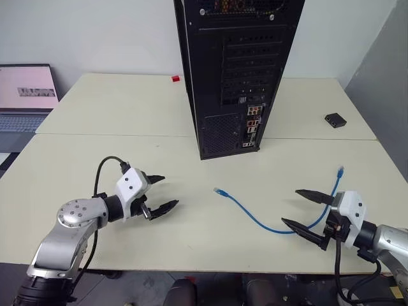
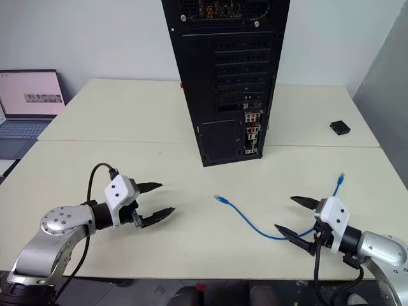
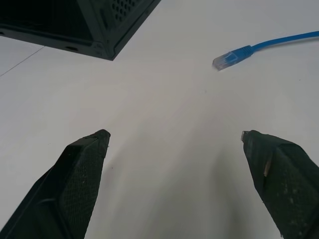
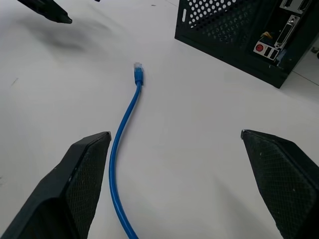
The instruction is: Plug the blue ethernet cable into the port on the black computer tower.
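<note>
- The blue ethernet cable (image 1: 268, 217) is seen loose on the table (image 1: 127, 121), lower centre-right.
- The black computer tower (image 1: 236, 70) is seen top centre.
- Left gripper (image 1: 159, 193) and right gripper (image 1: 305, 213) are spread wide, empty.

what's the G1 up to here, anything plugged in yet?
Not yet. The blue ethernet cable lies loose on the table, curving from one plug near the middle toward the right gripper. Both the right gripper and the left gripper are open above the table, holding nothing. The cable runs between the right gripper's fingers, ungripped. The black computer tower stands at the back with its rear connector cluster facing the robot; I can't pick out the port itself.
</note>
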